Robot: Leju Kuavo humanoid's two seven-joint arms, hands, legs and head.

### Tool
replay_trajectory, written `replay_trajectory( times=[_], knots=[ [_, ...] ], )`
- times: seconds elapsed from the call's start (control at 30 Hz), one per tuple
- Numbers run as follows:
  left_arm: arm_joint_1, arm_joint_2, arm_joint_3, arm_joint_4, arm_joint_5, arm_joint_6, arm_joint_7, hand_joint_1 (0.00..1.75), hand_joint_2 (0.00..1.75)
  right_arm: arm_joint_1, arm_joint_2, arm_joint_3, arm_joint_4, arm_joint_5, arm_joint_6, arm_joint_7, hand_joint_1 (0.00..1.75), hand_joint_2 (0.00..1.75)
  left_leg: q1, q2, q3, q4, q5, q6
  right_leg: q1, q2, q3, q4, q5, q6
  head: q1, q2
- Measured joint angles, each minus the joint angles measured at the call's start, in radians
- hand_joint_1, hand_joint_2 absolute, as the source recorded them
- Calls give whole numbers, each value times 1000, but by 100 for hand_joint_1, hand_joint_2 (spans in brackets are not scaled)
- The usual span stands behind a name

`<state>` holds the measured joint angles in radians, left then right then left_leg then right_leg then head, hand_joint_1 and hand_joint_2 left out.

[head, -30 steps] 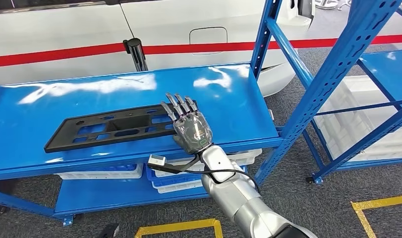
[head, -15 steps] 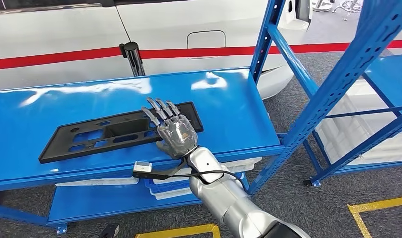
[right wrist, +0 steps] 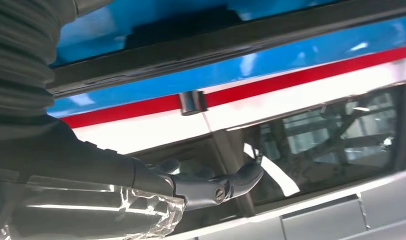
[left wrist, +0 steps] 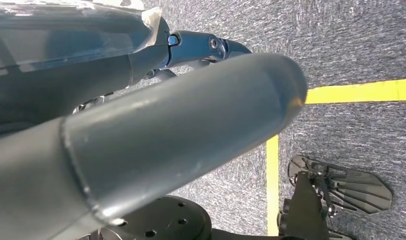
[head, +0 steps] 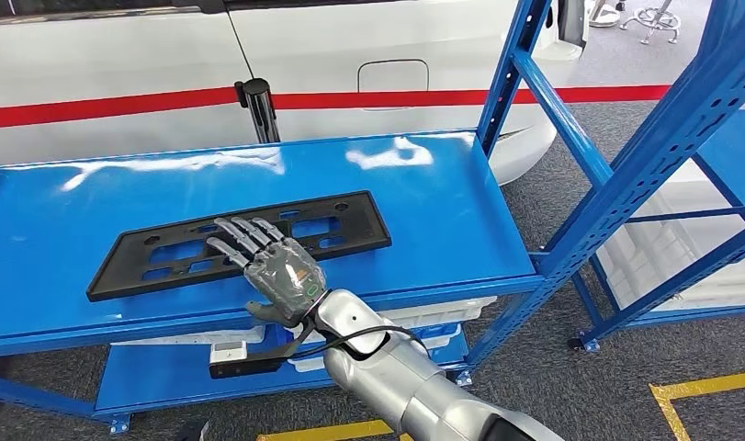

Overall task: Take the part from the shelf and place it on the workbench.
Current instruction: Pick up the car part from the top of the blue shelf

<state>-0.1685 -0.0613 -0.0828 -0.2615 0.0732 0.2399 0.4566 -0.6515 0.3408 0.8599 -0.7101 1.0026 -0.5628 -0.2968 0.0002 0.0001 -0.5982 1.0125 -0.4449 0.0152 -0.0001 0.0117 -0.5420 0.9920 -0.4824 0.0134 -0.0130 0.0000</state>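
i see the black part [head: 240, 243] lying flat across the middle of the blue workbench [head: 423, 197], centre-left of the head frame. my right hand [head: 272, 268] is over its near edge, fingers stretched out above it, gripping nothing. left hand [left wrist: 140, 130] hangs above grey floor; i cannot tell its state.

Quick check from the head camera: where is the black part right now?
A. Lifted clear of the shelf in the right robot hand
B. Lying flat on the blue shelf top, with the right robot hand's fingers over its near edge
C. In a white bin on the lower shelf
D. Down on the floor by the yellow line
B: the black part lies flat on the blue shelf top, with the right robot hand reaching over its near edge.
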Motion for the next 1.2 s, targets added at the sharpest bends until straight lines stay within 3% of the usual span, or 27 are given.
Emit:
replay_trajectory(
  times=[0.67,0.9,1.2],
  knots=[
    [14,1,24,0,-17,4,0,0,0,85,-54,147,-301,-51,84,12,0,175,9,0,1,0,-1,-1,0,0,-1,0,0,1,0,0],
    [14,0,25,0,-23,5,0,0,0,83,-39,170,-251,-66,127,46,0,175,10,0,1,0,-1,-1,0,0,-1,0,0,1,0,0],
    [14,-6,25,0,-40,3,0,0,0,25,-1,176,-43,-69,87,112,0,175,10,0,1,0,0,-1,0,0,0,0,0,0,0,0]
  ],
)
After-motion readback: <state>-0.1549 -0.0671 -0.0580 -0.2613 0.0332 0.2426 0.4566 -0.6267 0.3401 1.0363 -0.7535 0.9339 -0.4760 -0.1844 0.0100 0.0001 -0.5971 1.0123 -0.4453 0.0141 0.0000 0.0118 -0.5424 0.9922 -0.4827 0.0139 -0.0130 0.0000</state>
